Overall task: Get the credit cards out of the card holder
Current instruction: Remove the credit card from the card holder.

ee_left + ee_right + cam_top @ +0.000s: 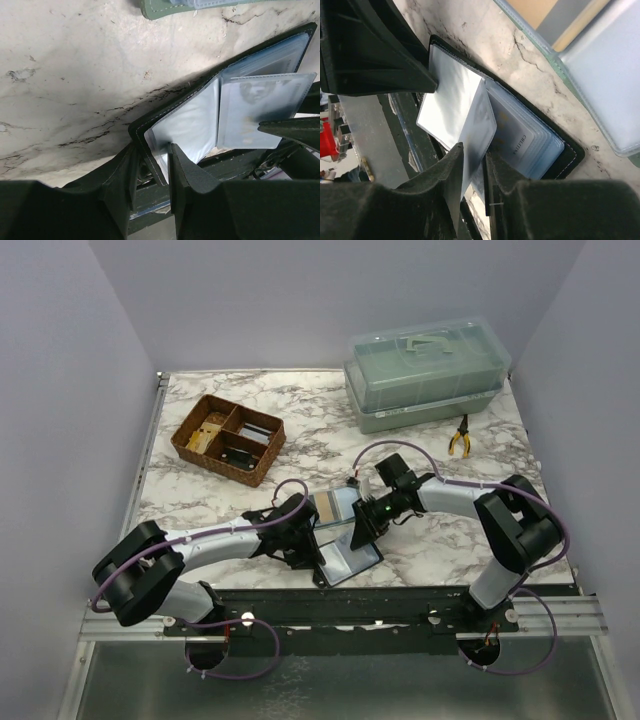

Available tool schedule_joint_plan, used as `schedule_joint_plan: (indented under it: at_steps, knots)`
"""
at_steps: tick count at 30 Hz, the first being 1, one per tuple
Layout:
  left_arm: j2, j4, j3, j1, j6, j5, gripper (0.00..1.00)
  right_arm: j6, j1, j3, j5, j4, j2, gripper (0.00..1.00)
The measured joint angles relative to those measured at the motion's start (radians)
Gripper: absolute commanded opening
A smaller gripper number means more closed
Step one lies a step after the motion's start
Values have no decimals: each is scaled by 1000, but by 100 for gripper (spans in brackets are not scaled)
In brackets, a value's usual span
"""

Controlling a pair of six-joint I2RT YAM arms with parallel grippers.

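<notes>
A: Checking edges first: where's the card holder [348, 558]?

B: Lying open at the near edge of the tabletop [310, 430], betw. both arms. One corner reaches the black front rail [400, 605]. A green-edged clear pouch [333, 505] sits just behind it. Open marble to the R and beyond. Wicker tray [182, 438], clear lidded box [425, 375] & pliers [460, 437] are well apart at the back.

A: Left gripper [152, 147]?

B: Jaws nearly closed, pinching the holder's black cover edge, one finger each side. That flap is tilted up.

A: Right gripper [474, 152]?

B: Jaws narrow, clamped on one clear plastic sleeve [475, 120] that stands up from the spine.

A: How does it look?

B: Black outside w/ pale stitching, grey-blue inside. More sleeves are stacked on the other half. The held sleeve is pale blue-grey, translucent, w/ faint print.
</notes>
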Motion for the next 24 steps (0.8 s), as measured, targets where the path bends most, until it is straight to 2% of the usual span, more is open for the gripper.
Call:
schedule_joint_plan:
  at_steps: [3, 4, 6, 8, 11, 14, 20, 24]
  knots:
    - [-10, 3, -6, 0, 0, -2, 36, 2, 0, 6, -3, -9, 11, 2]
    - [-17, 3, -11, 0, 0, -5, 38, 9, 0, 11, -5, -14, 12, 0]
    - [-46, -2, -27, 1, 2, -16, 43, 21, -4, 20, -23, -22, 13, 0]
    - [-88, -10, -43, 2, 5, -25, 53, 27, -12, 24, -50, -21, 12, 0]
    - [-215, -23, -73, 4, 14, -43, 69, 25, -37, 25, -107, -22, -2, 0]
    - [-415, -23, -98, 6, 24, -64, 78, 25, -64, 25, -153, -20, -36, 0]
    - [-820, 3, -112, 8, 26, -92, 81, 26, -84, 24, -180, 1, -71, 0]
    - [-880, 95, -110, 8, 17, -86, 81, 27, -84, 19, -179, 13, -80, 0]
